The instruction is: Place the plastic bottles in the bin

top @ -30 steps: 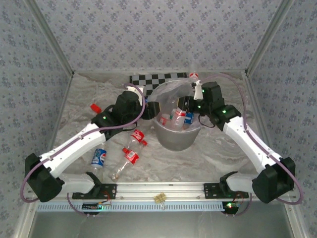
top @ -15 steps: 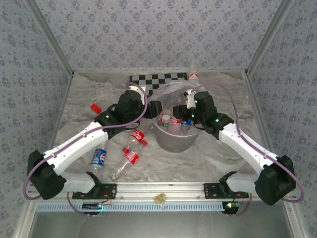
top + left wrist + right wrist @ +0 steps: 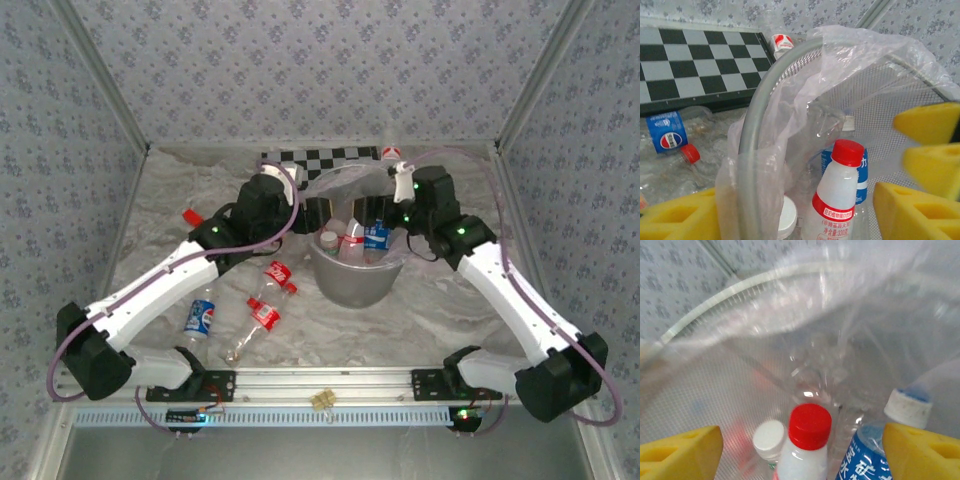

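Note:
The grey bin (image 3: pixel 356 285), lined with a clear bag, stands mid-table with several plastic bottles upright inside. Among them are a white bottle with a red cap (image 3: pixel 809 426), a blue-labelled bottle (image 3: pixel 867 456) and one with a white cap (image 3: pixel 769 438). My right gripper (image 3: pixel 800 455) hangs open above them, holding nothing. My left gripper (image 3: pixel 795 220) is open, its fingers either side of the bin's left rim (image 3: pixel 751 150) and bag. More bottles lie on the table: a Pepsi one (image 3: pixel 199 317) and two red-labelled ones (image 3: pixel 279 275) (image 3: pixel 262 316).
A black-and-white checkerboard (image 3: pixel 320 157) lies behind the bin, with a bottle (image 3: pixel 392 154) at its right end. A blue-labelled bottle (image 3: pixel 667 132) lies in front of the board. A red cap (image 3: pixel 190 216) shows left of my left arm. The cloth is crumpled.
My right gripper has opened over the bin and the bottle it carried now stands inside. The right arm pulled back slightly. My left gripper opened a little wider at the rim.

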Available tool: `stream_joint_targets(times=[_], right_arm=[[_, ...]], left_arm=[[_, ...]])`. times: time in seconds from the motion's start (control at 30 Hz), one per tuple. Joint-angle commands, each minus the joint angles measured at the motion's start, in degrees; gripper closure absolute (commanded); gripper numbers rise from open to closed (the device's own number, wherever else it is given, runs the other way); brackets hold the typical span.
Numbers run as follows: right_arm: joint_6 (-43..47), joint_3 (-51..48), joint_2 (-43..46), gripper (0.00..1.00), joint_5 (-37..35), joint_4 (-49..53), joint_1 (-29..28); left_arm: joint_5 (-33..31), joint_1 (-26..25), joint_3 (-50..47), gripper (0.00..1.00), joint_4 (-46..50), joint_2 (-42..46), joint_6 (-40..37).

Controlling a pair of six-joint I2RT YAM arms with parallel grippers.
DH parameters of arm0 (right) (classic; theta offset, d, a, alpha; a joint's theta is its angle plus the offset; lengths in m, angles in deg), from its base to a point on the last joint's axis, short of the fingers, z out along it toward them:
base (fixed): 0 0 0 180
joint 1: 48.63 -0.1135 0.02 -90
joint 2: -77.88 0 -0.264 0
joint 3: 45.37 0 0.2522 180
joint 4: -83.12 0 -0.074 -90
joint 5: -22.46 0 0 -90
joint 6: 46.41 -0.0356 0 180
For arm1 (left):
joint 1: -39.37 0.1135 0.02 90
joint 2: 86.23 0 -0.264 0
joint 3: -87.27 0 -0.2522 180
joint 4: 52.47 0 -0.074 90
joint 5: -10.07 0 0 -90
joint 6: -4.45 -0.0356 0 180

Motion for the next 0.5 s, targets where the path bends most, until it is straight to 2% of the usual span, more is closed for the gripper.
stream_joint_targets(times=[0.0,0.17,0.27,0.3,0.4,0.47], right_arm=[[1.98,4.67,1.84,0.15,1.48,5.25,0.72],[0.81,4.82,1.11,0.16,3.34,2.11,1.58],[-0.03,6.46,-1.64,0.21,4.63,1.93,1.5],[-0.42,7.09,-2.89,0.26,4.42,2.41,1.36],[-0.44,6.62,-5.15,0.48,3.52,1.66,0.7],[-0.82,4.91,-6.31,0.54,3.31,-0.37,0.64]], left_arm=[[-0.82,0.26,3.61,0.24,3.38,0.49,-3.39],[-1.99,0.91,6.44,0.2,7.69,2.72,-6.72],[-3.61,0.93,6.13,0.18,12.26,5.21,-7.68],[-4.57,0.89,5.72,0.17,14.81,6.33,-7.79],[-7.85,0.98,2.85,0.16,22.18,10.52,-7.09],[-9.83,1.15,0.0,0.15,27.68,14.15,-4.98]])
